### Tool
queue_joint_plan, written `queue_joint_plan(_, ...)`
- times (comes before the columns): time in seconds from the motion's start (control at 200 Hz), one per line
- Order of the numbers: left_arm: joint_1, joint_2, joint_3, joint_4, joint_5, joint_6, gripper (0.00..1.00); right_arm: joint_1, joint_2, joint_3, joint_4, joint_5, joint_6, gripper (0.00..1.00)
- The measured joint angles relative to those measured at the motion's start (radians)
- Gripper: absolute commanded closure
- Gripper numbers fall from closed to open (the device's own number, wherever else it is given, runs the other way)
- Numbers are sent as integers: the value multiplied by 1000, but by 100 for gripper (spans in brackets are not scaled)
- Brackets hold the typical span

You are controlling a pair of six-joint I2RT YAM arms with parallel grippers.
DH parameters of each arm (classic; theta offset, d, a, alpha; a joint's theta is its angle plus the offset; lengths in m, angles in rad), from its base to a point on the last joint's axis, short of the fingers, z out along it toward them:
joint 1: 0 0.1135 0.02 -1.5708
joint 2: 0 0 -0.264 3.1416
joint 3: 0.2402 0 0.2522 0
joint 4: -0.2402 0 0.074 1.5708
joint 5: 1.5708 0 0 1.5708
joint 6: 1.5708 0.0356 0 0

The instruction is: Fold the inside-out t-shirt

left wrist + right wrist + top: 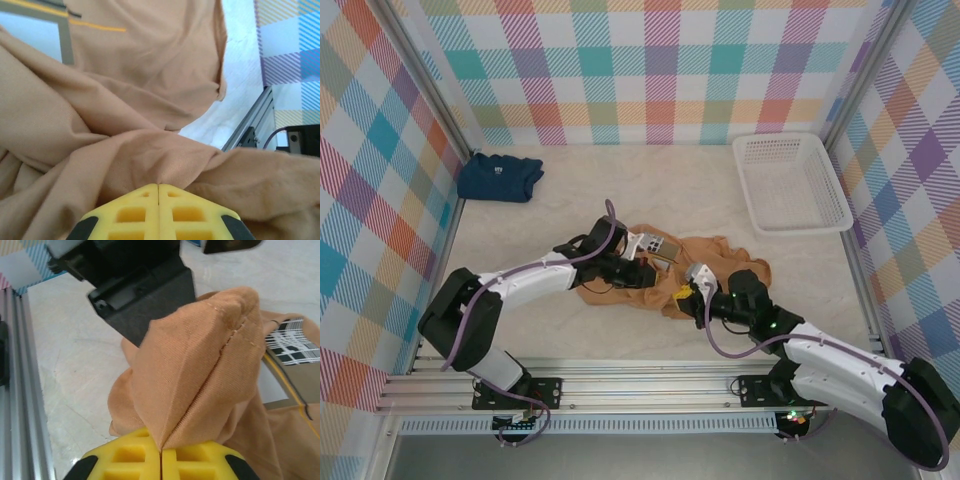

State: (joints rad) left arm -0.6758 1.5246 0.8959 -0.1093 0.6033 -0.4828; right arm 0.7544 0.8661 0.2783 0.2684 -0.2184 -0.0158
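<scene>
Pale desk (620,190) between checked walls (660,60), holding crumpled tan t-shirt (720,255), left hand (159,187) clamping its fabric, right hand (161,449) pinching a seamed fold.

The tabletop (650,190) in front of me is pale and faintly marbled, with plaid walls on three sides. The tan inside-out t-shirt (715,255) lies on it in a crumpled heap, in the near middle. A folded navy shirt (500,177) sits in the far left corner. A white basket (805,228) stands in the far right corner, well apart from both.
</scene>
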Motion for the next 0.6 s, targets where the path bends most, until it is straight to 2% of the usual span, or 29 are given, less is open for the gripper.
queue_joint_plan(0.07,8,-101,-52,35,-36,5,100,0,-1,12,-49,31,23,63)
queue_joint_plan(0.22,12,-418,-160,171,-126,63,100,0,10,81,-162,42,66,47)
queue_joint_plan(0.3,12,-514,-189,248,-156,119,100,0,10,132,-193,14,65,40)
queue_joint_plan(0.44,12,-551,-240,321,-181,209,100,0,21,235,-226,-45,61,37)
queue_joint_plan(0.6,12,-551,-284,327,-202,292,100,-4,34,329,-237,-123,67,36)
